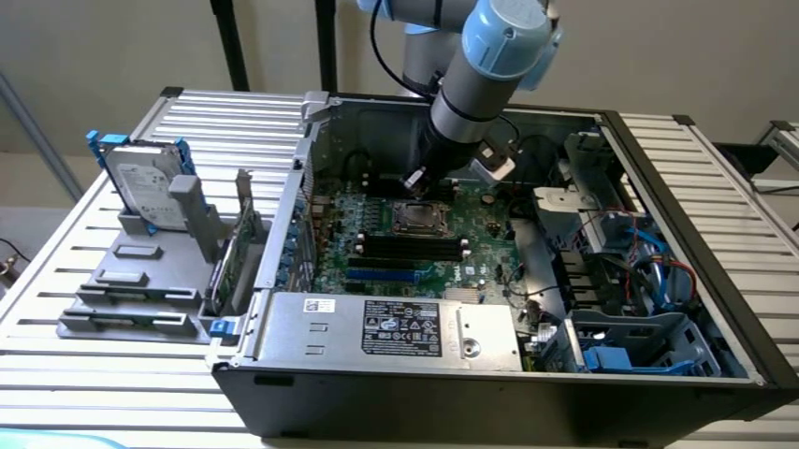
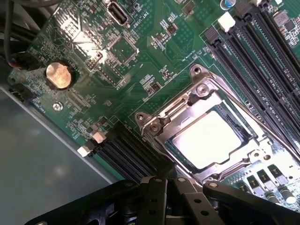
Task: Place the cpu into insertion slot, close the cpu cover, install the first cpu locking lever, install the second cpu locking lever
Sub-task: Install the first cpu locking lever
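Our tool (image 2: 166,186) has its fingers pressed together with nothing between them. It hangs low inside the case (image 1: 699,234), just beside the slot (image 1: 417,218) and, as far as we can see, not touching it. The cpu (image 2: 208,139) lies flat in that slot. Its pale metal face shows through the window of the cover (image 2: 185,108), which is folded down around it.

We judge the cpu light, stiff and thin, with a smooth top that would slip under a pinch. Its edges are the place to take it, and its underside is likely delicate. The cover looks like thin, springy sheet metal, best pushed on its frame and never on the chip.

Around the slot spreads the green board (image 2: 140,61), with black memory slots (image 2: 262,56) on two opposite sides and a coin cell (image 2: 59,75) well apart. The case stands open on the slatted tabletop (image 1: 212,117). It also holds a power supply (image 1: 399,327), a drive cage (image 1: 637,351) and loose cables (image 1: 649,253).
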Robot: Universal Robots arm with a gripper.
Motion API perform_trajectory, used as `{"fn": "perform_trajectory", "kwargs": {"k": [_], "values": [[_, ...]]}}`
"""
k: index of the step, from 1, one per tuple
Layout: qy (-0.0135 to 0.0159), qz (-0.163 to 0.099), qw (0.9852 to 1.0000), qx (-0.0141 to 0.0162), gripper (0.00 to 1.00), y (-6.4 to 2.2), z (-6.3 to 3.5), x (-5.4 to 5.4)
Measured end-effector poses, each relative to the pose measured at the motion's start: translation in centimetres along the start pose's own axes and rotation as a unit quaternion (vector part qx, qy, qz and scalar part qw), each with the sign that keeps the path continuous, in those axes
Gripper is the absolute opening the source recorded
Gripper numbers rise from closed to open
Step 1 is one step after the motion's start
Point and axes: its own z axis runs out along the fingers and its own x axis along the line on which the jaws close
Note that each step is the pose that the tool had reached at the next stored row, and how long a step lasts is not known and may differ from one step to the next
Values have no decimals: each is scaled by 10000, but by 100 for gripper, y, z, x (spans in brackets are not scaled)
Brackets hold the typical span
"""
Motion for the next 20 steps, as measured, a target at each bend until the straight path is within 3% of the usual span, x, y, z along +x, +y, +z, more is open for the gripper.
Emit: {"fn": "perform_trajectory", "kwargs": {"k": [11, 18, 20], "values": [[-26, -16, 10000, 26, 11, 104, -22, 104], [4, -57, 9999, 106, 11, 125, -35, 121], [3, -66, 9999, 117, 11, 132, -37, 118]]}}
